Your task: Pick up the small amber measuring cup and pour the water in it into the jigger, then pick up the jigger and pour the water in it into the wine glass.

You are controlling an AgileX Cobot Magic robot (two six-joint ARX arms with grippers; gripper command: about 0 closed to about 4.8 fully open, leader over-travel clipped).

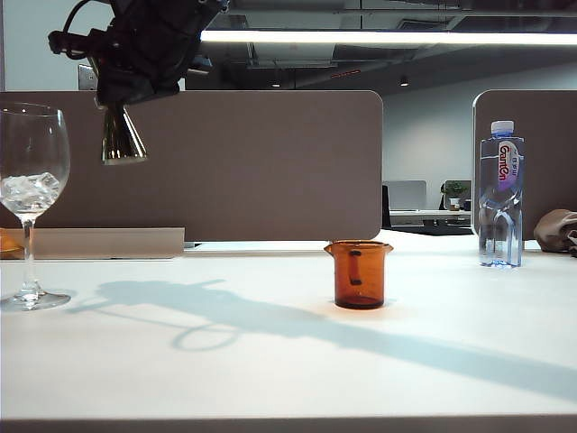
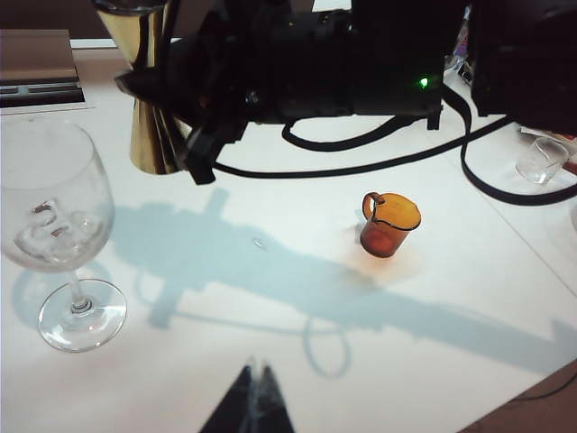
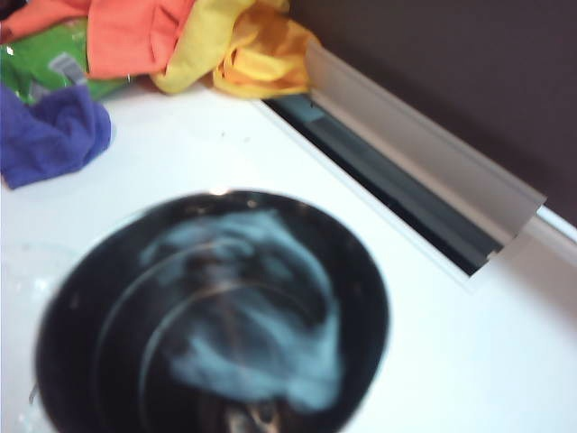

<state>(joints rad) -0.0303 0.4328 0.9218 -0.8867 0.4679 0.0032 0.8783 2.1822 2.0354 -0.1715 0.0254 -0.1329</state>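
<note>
Nearest me, my left gripper [image 2: 255,397] sits pinched together and empty at the lower frame edge, while my right gripper [image 1: 126,95] clamps the jigger [image 1: 122,137] upper left above the wine glass [image 1: 32,194].

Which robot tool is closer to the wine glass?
The right tool. It holds the jigger up in the air beside the wine glass. The left tool hangs nearer the front, shut and empty.

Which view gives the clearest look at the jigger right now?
The left wrist view: the jigger shows gold and upright in the right hand, beside the wine glass. The exterior view shows only its lower cone; the right wrist view, a blurred look into it.
</note>
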